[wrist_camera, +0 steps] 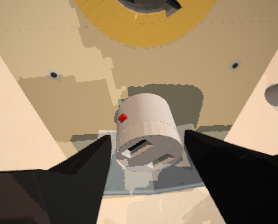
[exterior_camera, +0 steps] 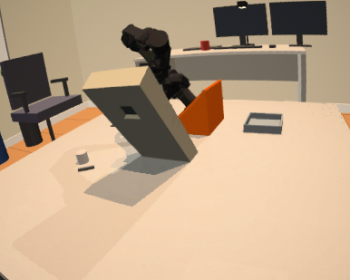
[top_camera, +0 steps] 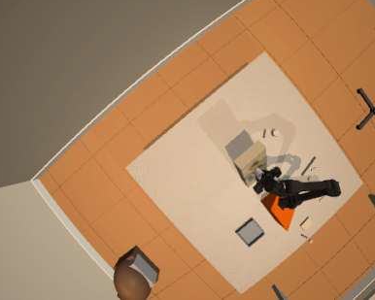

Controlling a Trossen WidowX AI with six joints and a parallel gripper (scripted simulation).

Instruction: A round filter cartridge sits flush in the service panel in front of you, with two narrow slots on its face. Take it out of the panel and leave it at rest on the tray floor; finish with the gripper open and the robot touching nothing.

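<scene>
The beige service panel (top_camera: 251, 156) (exterior_camera: 162, 121) (wrist_camera: 40, 47) leans on the table. Its yellow-ringed round opening (wrist_camera: 145, 39) is at the top of the wrist view and looks dark inside. The pale round cartridge (wrist_camera: 149, 111), with two slots and a red mark, is out of that opening, low in front of the panel face. A grey surface (wrist_camera: 114, 186) shows beneath it. My gripper (wrist_camera: 148, 138) (top_camera: 264, 178) is open, its fingers on both sides of the cartridge, with a narrow gap at the left; contact at the right is unclear. Its fingertips are hidden in the exterior view. The grey tray (top_camera: 243, 239) (exterior_camera: 262, 130) holds nothing visible.
An orange wedge (top_camera: 284, 215) (exterior_camera: 212, 112) stands close beside the arm, between the panel and the tray. A small white cylinder (top_camera: 275, 132) (exterior_camera: 82, 157) and a short dark rod (top_camera: 264, 133) (exterior_camera: 86, 168) lie beyond the panel. A tan block (top_camera: 306, 223) lies near the table edge.
</scene>
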